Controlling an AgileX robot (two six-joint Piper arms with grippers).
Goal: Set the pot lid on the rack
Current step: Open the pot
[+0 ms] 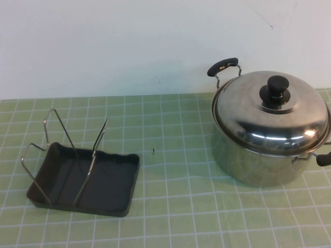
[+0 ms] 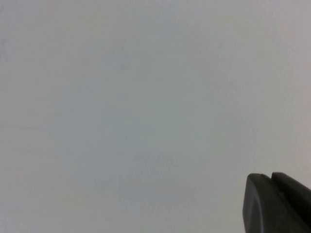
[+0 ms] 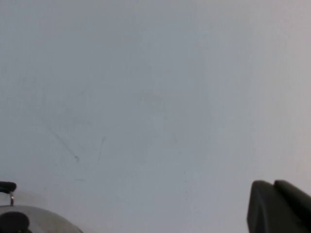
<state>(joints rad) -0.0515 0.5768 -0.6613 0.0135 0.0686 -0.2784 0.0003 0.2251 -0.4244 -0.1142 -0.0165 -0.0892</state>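
The pot lid (image 1: 258, 121), shiny domed steel with a black knob (image 1: 275, 89), sits on the steel pot (image 1: 253, 163) at the right of the table. The rack (image 1: 111, 188), a dark grey tray with upright silver wire loops (image 1: 51, 129), stands at the left, empty. Neither gripper shows in the high view. My left gripper (image 2: 269, 178) faces only the white wall, its fingers pressed together and empty. My right gripper (image 3: 273, 185) is likewise shut and empty, facing the wall. The lid's top (image 3: 43, 218) shows at the edge of the right wrist view, far from the gripper.
The table has a green checked cloth (image 1: 176, 206), with open cloth between rack and pot. A white wall (image 1: 129, 46) runs behind. The pot's black side handles (image 1: 222, 66) stick out at the back left and the right.
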